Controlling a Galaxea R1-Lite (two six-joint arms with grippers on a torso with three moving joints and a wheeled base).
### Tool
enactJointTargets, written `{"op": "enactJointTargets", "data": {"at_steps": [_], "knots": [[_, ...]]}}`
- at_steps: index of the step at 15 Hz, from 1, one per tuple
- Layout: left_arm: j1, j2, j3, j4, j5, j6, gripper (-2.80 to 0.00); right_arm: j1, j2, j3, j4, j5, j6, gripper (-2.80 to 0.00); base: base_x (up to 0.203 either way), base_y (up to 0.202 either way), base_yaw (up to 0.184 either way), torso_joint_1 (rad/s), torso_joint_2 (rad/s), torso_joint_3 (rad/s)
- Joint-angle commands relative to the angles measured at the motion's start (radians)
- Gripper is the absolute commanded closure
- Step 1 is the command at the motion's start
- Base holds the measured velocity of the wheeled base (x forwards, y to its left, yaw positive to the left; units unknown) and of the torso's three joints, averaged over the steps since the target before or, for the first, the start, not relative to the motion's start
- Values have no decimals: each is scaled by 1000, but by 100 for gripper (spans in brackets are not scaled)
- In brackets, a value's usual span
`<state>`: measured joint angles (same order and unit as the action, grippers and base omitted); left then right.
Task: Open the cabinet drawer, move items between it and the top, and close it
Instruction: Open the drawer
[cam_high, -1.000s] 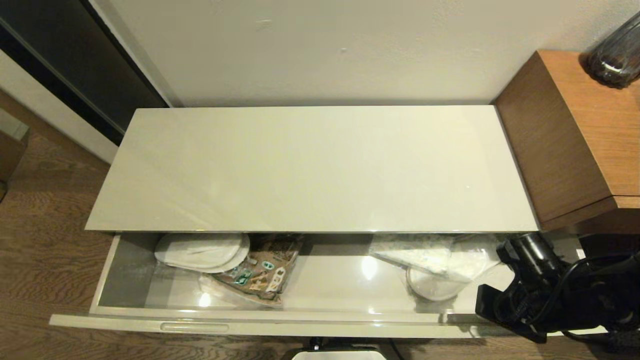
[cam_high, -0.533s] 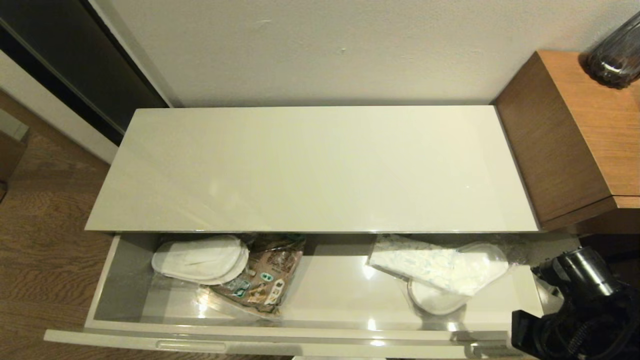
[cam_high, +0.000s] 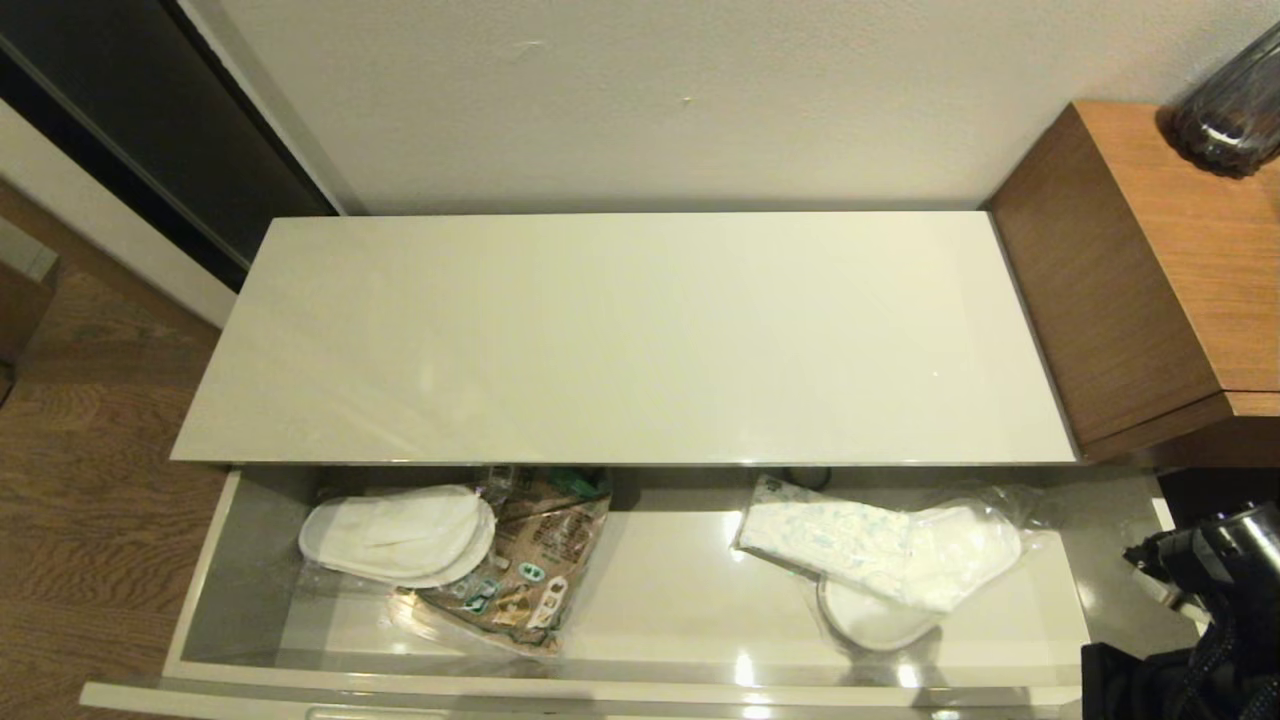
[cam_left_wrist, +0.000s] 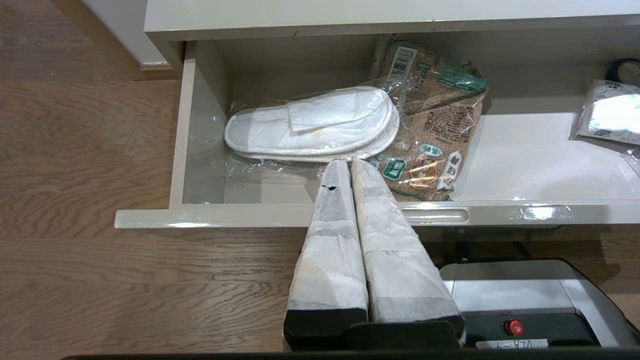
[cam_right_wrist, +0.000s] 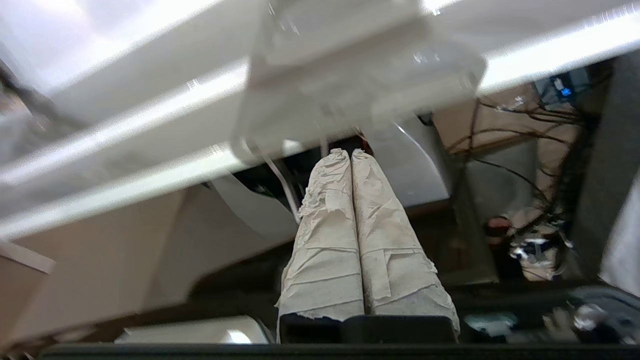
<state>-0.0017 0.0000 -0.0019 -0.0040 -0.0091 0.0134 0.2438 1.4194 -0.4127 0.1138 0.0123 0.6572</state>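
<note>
— Where was the cabinet drawer (cam_high: 640, 590), and the items in it?
— Pulled out under the bare top (cam_high: 620, 330). The bagged slippers (cam_left_wrist: 312, 122) lay at its left end, long axis along the drawer front.
— Which arm was nearer?
— The left gripper (cam_left_wrist: 345, 167), fingers together, just before them. The right gripper (cam_right_wrist: 345, 157), also closed and empty, hung low by the drawer's right end

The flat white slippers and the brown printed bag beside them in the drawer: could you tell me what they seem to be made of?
The flat white slippers look like soft matte fabric, sealed in glossy clear film. The brown printed bag appears to be crinkled, shiny plastic film.
</note>
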Motion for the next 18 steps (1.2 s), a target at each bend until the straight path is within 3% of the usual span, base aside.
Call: {"op": "enactJointTargets", "data": {"at_steps": [1, 5, 9, 18], "knots": [[0, 0, 0, -1, 0, 0, 0, 0, 99, -18, -47, -2, 31, 0, 0, 0, 0, 0, 0, 0], [0, 1, 0, -1, 0, 0, 0, 2, 242, -5, -195, -3, 102, 0, 0, 0, 0, 0, 0, 0], [0, 0, 0, -1, 1, 0, 0, 2, 247, 7, -198, -2, 105, 0, 0, 0, 0, 0, 0, 0], [0, 0, 0, -1, 1, 0, 0, 2, 116, 191, -200, 34, 97, 0, 0, 0, 0, 0, 0, 0]]}}
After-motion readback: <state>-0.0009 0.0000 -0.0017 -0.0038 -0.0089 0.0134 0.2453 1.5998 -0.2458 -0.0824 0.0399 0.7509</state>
